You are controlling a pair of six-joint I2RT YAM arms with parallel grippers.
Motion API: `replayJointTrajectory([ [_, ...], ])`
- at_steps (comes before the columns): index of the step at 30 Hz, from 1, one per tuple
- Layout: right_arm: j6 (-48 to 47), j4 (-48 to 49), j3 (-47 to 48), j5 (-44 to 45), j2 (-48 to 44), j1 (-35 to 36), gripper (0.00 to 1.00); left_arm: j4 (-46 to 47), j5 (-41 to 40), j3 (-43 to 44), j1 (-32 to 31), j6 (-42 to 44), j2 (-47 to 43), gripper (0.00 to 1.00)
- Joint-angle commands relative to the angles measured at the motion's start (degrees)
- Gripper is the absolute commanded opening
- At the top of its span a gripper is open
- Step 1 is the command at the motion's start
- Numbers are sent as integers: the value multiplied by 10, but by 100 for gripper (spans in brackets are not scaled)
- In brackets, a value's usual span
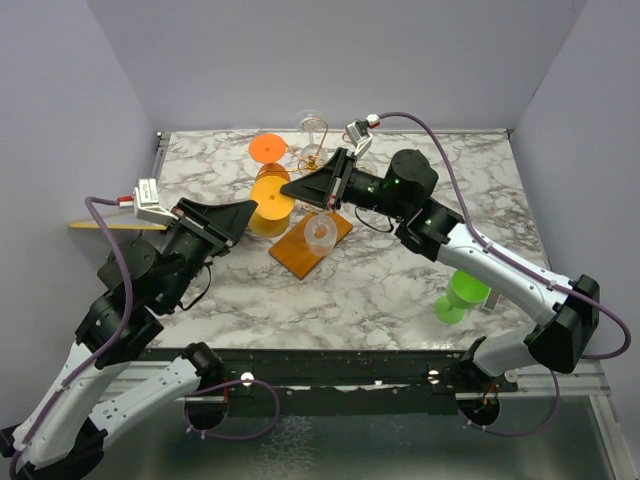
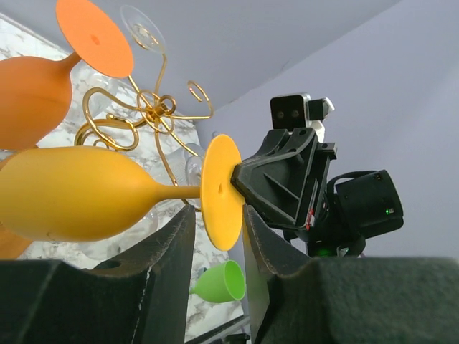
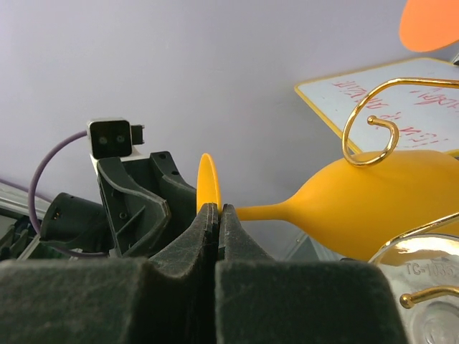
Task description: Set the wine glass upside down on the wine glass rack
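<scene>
The right gripper (image 3: 217, 209) is closed completely, and its tips are set against the foot (image 2: 221, 188) of the yellow wine glass (image 2: 79, 193). The left gripper (image 2: 214, 218) is opened partly around the foot's rim; contact cannot be told. From above, the glass is seen at about 7 o'clock of the wine glass rack (image 2: 154, 107), with its long axis from 12 to 6 o'clock, foot toward 12. An orange glass (image 2: 29, 97) is found just beside the rack's curled arms.

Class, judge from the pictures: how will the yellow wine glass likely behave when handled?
The yellow wine glass looks opaque and matte, so probably plastic: light, not brittle. Its round bowl and foot suggest it would roll if laid down. Pinched only at the foot's rim by the right gripper, it may pivot.
</scene>
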Motion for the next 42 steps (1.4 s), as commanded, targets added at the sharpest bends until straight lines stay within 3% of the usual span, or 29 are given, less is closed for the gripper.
replayJointTrajectory([
  [1, -11, 15, -8, -21, -5, -2, 1, -38, -9, 29, 2, 15, 30, 35],
  [6, -15, 16, -9, -29, -6, -2, 1, -59, -5, 47, 1, 22, 51, 34],
  [11, -19, 15, -10, -40, -5, -2, 1, -48, 14, 51, 1, 34, 67, 17],
  [14, -27, 4, -8, -42, -8, -2, 2, -49, 20, 51, 2, 34, 75, 0],
  [16, -37, -9, -10, -27, -15, -2, 12, -53, 20, 51, 2, 29, 81, 0],
  [20, -71, -41, -18, 40, -41, -2, 48, -74, 13, 55, 2, 11, 95, 0],
  [25, -106, -85, -17, 115, -67, -2, 64, -82, 3, 58, 1, -24, 104, 0],
  [36, -185, -100, -35, 254, -149, -2, 68, -102, -56, 64, 2, -83, 127, 0],
  [42, -235, -58, -60, 290, -201, -2, 68, -82, -78, 67, 1, -84, 147, 0],
])
